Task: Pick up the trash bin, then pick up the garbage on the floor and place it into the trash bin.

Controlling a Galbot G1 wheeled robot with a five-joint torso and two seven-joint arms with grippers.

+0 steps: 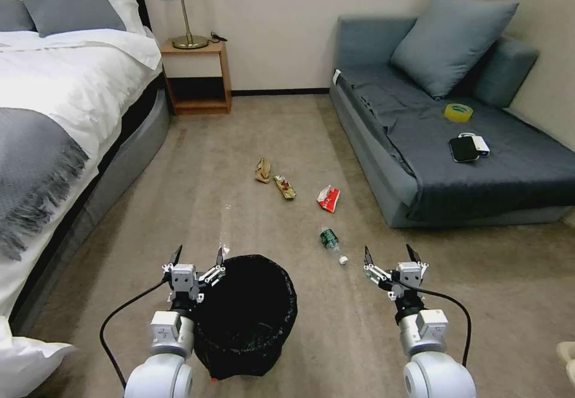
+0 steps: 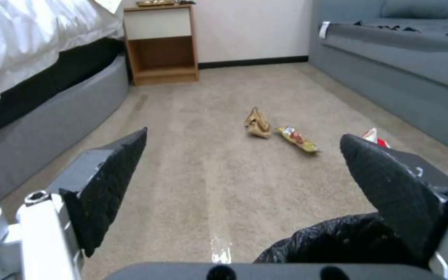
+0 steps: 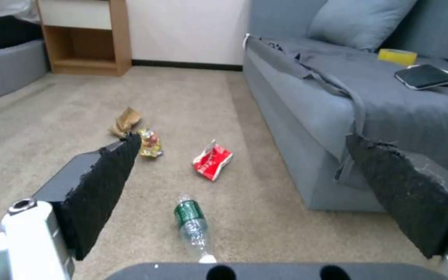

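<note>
The trash bin (image 1: 247, 317), round and lined with a crinkly black bag, stands on the carpet just before me; its rim (image 2: 333, 243) also appears in the left wrist view. My left gripper (image 1: 197, 256) hangs open at the bin's left rim, one finger over the bag's edge. My right gripper (image 1: 390, 255) is open to the right of the bin, above bare carpet. The garbage lies ahead: a green bottle (image 1: 330, 240) (image 3: 193, 223) with white cap, a red-and-white wrapper (image 1: 329, 198) (image 3: 212, 160), a multicoloured snack wrapper (image 1: 285, 187) (image 2: 298, 139) and a tan crumpled scrap (image 1: 263, 170) (image 2: 257, 123).
A bed (image 1: 54, 116) runs along the left and a grey sofa (image 1: 431, 146) along the right, leaving a carpet lane between. A wooden nightstand (image 1: 197, 77) with a lamp stands at the far wall. On the sofa lie a yellow tape roll (image 1: 458, 111) and a black phone (image 1: 464, 148).
</note>
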